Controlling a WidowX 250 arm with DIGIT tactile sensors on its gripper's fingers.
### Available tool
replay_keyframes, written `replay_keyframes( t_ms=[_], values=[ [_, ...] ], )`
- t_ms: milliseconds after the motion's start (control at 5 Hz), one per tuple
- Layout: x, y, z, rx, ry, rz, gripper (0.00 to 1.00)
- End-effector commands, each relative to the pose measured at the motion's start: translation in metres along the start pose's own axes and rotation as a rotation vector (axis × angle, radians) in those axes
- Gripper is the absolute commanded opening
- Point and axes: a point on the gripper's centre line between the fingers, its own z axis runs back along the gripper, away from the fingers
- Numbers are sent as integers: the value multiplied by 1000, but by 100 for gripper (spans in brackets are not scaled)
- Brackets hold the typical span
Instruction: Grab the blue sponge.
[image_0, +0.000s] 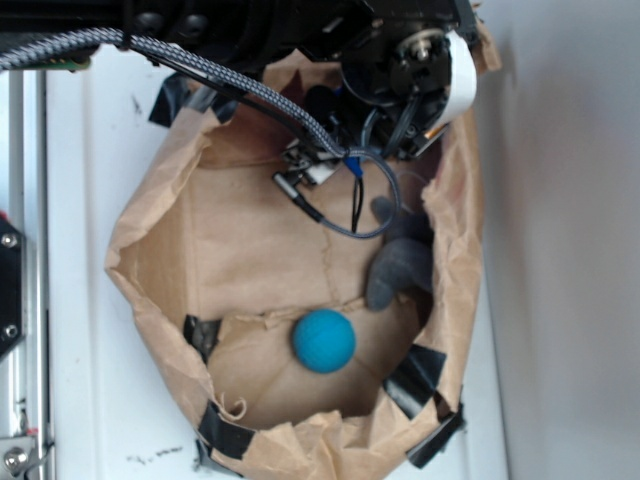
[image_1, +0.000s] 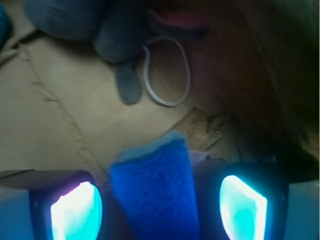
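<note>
The crumpled paper walls of the brown bag (image_0: 150, 260) close in on all sides, leaving open floor only in the middle, where a teal ball (image_0: 323, 341) sits; a grey plush toy (image_0: 400, 265) crowds the right wall. The arm fills the bag's upper corner. In the wrist view, the blue sponge (image_1: 155, 192) stands between the jaws (image_1: 159, 210), cyan layer outward; whether they clamp it or merely flank it, I cannot tell.

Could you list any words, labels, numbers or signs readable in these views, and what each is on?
None: no readable text on the paper bag, teal ball, grey plush toy, blue sponge, or the gripper.
</note>
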Motion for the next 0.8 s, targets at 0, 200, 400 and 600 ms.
replay_keyframes(
  t_ms=[0, 200, 400, 600],
  values=[
    [21, 21, -3, 86, -12, 46, 100],
    [27, 7, -12, 76, 4, 18, 100],
    [27, 5, -13, 52, 4, 24, 0],
    [24, 1, 4, 65, -23, -12, 0]
  ],
)
